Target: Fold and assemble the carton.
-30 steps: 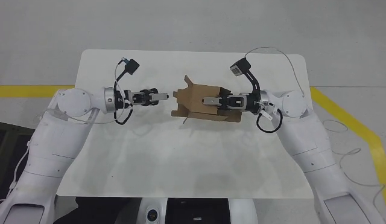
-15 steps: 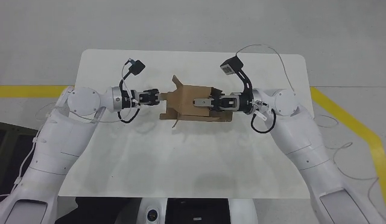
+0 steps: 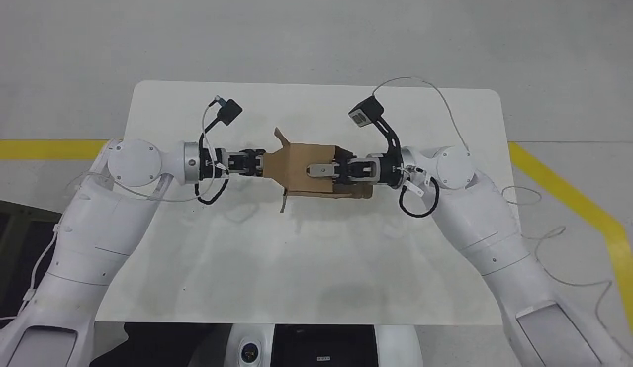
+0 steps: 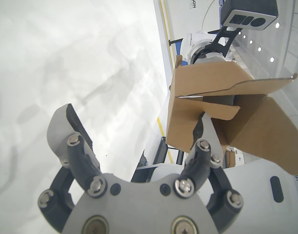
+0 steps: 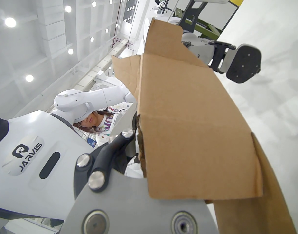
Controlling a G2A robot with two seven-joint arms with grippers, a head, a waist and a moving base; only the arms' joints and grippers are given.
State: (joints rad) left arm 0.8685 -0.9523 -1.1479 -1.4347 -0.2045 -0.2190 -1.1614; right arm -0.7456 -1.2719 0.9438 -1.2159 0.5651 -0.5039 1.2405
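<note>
Left claw (image 4: 136, 110) gapes at carton (image 4: 209, 91) edge; right claw (image 3: 324, 170) grips it.

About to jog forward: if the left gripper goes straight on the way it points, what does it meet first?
The carton, at its open flaps; the right gripper holds its far end. One finger of the open left gripper sits right at a flap edge; contact is unclear.

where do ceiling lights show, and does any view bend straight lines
Right wrist view: bright round ceiling lights flare beside the carton; left wrist view: the yellow line bows slightly, likely lens distortion; top view: even light, no glare on the table.
</note>
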